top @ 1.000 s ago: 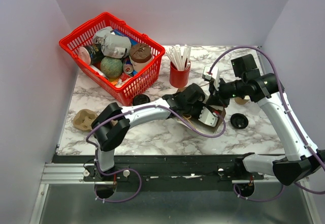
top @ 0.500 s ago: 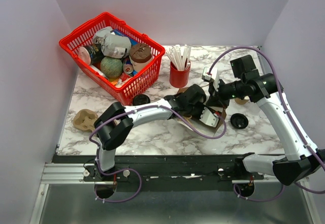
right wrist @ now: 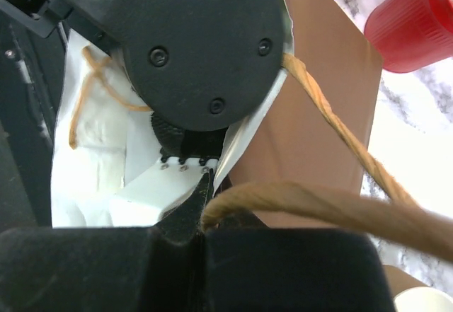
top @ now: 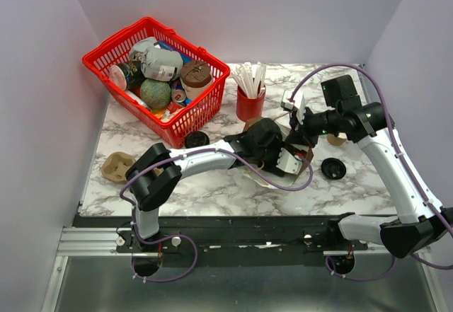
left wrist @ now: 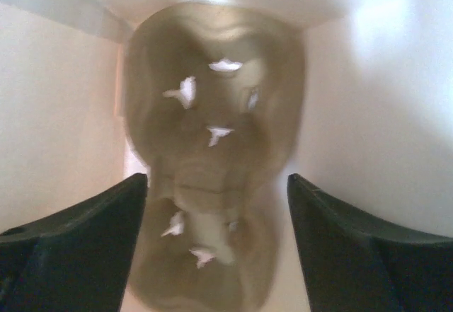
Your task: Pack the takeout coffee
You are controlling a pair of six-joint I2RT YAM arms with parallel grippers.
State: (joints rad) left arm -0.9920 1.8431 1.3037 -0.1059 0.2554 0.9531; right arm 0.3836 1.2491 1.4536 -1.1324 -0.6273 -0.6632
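Note:
The takeout coffee is partly hidden under my right arm. A brown paper bag [top: 306,165] with a white inside lies open at mid-table. My left gripper [top: 289,158] reaches into its mouth. In the left wrist view that gripper [left wrist: 217,185] stands open between the bag's pale walls. A tan moulded pulp piece [left wrist: 212,149] lies ahead of the fingertips, blurred, and neither finger touches it. My right gripper [right wrist: 205,220] is shut on the bag's twine handle [right wrist: 304,202] at the bag's far rim [top: 301,124].
A red basket [top: 185,124] full of groceries stands at the back left. A red cup of straws [top: 250,105] is behind the bag. Loose black lids [top: 197,139] [top: 333,168] lie on the marble. A pulp carrier [top: 117,165] is at the left, and a tan cup [top: 337,140] shows under the right arm.
My left gripper's jaws have gone from partly closed to wide open inside the bag. The left arm has shifted slightly back. The right gripper keeps its hold on the handle.

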